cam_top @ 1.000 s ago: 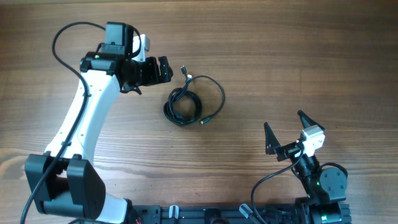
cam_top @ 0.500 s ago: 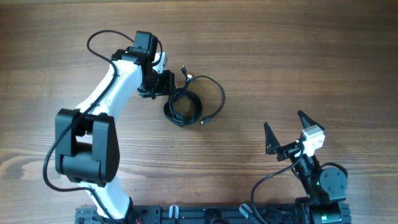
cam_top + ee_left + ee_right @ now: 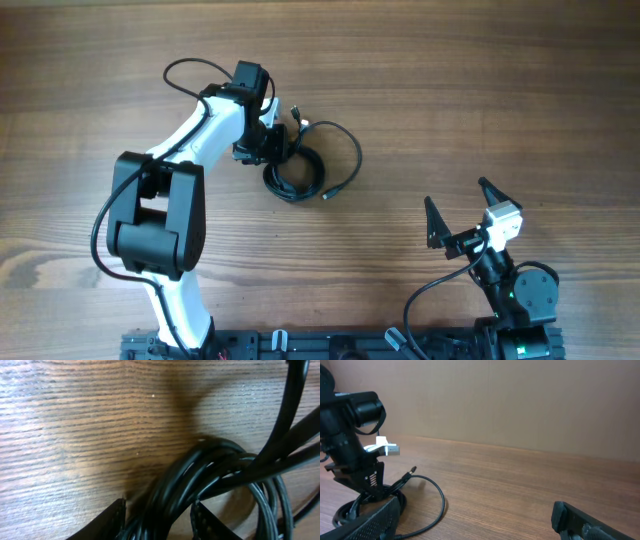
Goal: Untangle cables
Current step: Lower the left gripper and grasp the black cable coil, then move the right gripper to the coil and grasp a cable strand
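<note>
Lowered from above, the left gripper [image 3: 156, 512] now sits on the cables [image 3: 300, 165], its fingers apart astride the coil's strands on the wooden table [image 3: 480, 90]. Near the table's front edge at 5 o'clock, the right gripper [image 3: 460, 212] rests splayed wide, well apart from them

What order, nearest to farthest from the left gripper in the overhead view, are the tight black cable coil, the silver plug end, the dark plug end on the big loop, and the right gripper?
1. Tight black cable coil, right at the left gripper.
2. Silver plug end, just beyond the coil.
3. Dark plug end, on the coil's right.
4. Right gripper, far right, near edge.
</note>
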Robot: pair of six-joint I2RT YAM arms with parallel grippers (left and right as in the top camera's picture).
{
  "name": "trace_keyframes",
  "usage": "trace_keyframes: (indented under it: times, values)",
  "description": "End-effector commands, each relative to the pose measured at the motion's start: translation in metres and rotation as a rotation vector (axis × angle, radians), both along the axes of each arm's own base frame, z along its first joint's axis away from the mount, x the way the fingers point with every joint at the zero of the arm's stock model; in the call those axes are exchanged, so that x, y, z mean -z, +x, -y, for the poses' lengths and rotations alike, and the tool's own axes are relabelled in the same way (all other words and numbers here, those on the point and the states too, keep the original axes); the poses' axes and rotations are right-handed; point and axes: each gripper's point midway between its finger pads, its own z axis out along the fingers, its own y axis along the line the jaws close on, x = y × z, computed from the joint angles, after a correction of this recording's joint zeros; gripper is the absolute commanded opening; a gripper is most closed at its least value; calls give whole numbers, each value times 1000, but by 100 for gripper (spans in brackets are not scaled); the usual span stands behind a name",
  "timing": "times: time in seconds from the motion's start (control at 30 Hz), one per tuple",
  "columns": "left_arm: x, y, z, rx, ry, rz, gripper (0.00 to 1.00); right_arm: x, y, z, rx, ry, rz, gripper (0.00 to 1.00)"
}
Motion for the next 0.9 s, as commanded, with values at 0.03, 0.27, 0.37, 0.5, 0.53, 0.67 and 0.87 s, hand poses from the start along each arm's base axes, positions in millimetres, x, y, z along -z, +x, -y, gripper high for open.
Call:
trace_keyframes:
  times: [0.03, 0.27, 0.37, 0.5, 0.53, 0.67, 0.87]
  values:
    - [18, -9, -3, -14, 12, -29, 39, -1, 0, 2, 9, -12, 12, 99]
    - [15, -13, 8, -8, -54, -50, 6, -1, 2, 6, 40, -59, 27, 100]
    - [5, -12, 20, -55, -159, -78, 4, -1, 2, 7, 44, -104, 41, 100]
    - [-53, 10, 40, -116, -399, -34, 4, -2, 0, 1, 9, -37, 23, 100]
    - [-61, 14, 39, -153, -412, -31, 4, -3, 0, 1, 4, 22, 5, 100]
    - [-95, 23, 30, -279, -456, -4, 4, -6, -9, -19, -122, 147, -41, 100]
    - [-118, 30, 18, -333, -462, 58, 4, -51, -29, -57, -394, 353, -149, 100]
